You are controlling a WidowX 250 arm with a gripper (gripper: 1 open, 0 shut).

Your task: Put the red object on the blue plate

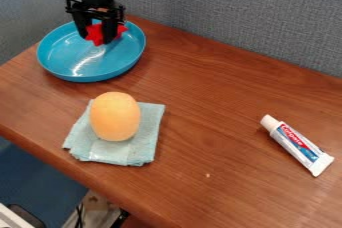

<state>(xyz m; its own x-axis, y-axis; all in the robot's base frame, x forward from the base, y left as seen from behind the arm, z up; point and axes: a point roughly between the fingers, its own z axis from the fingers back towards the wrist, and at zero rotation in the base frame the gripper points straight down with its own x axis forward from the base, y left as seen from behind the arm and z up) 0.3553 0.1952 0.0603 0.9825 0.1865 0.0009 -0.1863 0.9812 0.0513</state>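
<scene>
In the upper left of the frame the black gripper (99, 28) pointed straight down over the far side of the blue plate (74, 64), its fingers pinched on the red object (99, 30), which showed as a bright red patch between the dark fingers. The red object sat low over the plate's back rim; from this angle it was hard to say whether its lower end touched the dish or hung just above it. The blue plate itself, a glossy, shallow light-blue dish with a raised rim, rested on the brown wooden tabletop (214, 92) close to the upper-left corner, with the grey wall behind it. Below and to the right of the plate, near the front edge of the tabletop at centre left of the frame, a pale blue-green cloth (96, 144) lay flat, and an orange egg (115, 116) stood on top of it, well apart from the plate. Far off at the lower right of the frame a red-and-white toothpaste tube (295, 144) lay on its side, angled diagonally, near the right edge of the tabletop and well apart from everything else.
</scene>
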